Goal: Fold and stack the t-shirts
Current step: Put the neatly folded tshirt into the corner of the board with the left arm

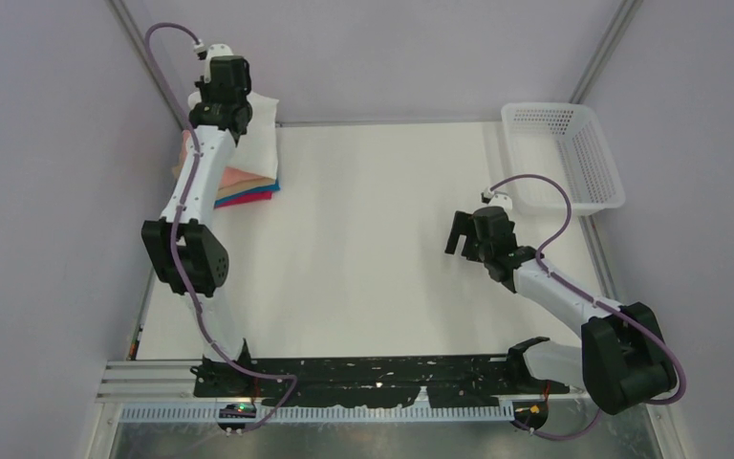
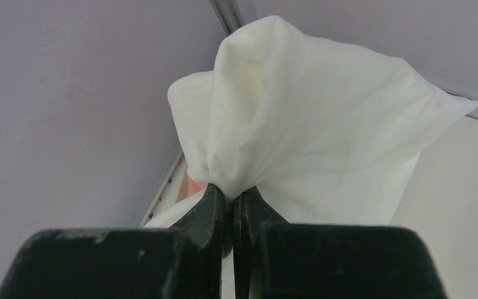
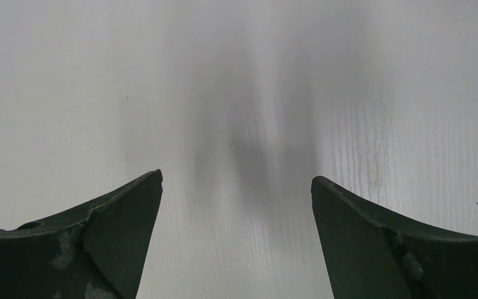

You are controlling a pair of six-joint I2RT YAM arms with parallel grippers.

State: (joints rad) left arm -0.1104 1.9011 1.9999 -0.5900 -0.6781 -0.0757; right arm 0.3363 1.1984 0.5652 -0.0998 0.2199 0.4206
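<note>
Left gripper point(image 2: 233, 198) pinches bunched soft white cloth t-shirt point(image 2: 305, 118) just above folded salmon, tan, blue, magenta t-shirt stack point(image 1: 247, 188), far-left corner. Right gripper point(image 3: 236, 184) gapes empty over white table point(image 1: 373, 239). Best: lower slowly, square edges with stack, release once flat.

My left arm point(image 1: 196, 177) covers much of the folded stack point(image 1: 248, 186) at ten o'clock, so its layers can't be counted. From my left wrist the white tee point(image 2: 299, 124) hides all but a pink sliver point(image 2: 194, 185) at eight o'clock
</note>
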